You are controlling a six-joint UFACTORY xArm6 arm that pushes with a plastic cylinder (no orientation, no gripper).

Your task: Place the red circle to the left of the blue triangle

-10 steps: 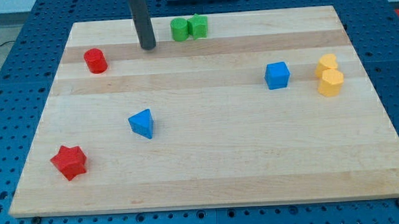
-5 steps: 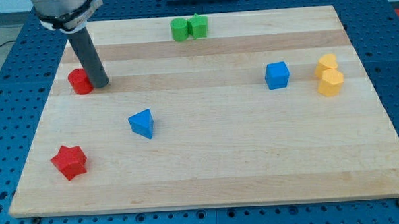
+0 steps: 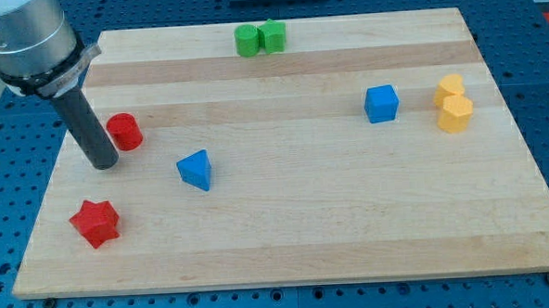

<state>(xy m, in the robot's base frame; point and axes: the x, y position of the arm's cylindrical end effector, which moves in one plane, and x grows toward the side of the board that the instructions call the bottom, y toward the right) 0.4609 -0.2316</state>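
– Up and to the left of the blue triangle (image 3: 195, 169) sits the red circle (image 3: 124, 132), near it but not touching. Is that close enough to call the job done?

– I'd say not. The circle is on the triangle's left side, but it lies farther toward the view's top than the triangle does. It ought to come down until the two are level.

– Where is my tip (image 3: 102, 165) in all this?

– Farther left of the triangle than the circle is, and roughly level with the triangle's top. It stands just beside the circle's lower left edge. Whether the rod touches the circle I cannot tell.

– And the pincer, apart or together?

– This arm has no pincer to open or close, only the straight dark rod.

– So how should the push go?

– From where the tip is now, a shove would likely send the circle up and away from level. I would bring the tip round to the circle's top edge, the edge farthest from the triangle's base. Then I'd push straight toward the view's bottom, slowly and through the circle's middle. A round block tends to slip off a rod that hits it off centre.

– Anything in the way on the desk (image 3: 296, 218)?

– The red star (image 3: 95, 223) lies below and left of the triangle, well apart. Stop once level and it stays untouched.
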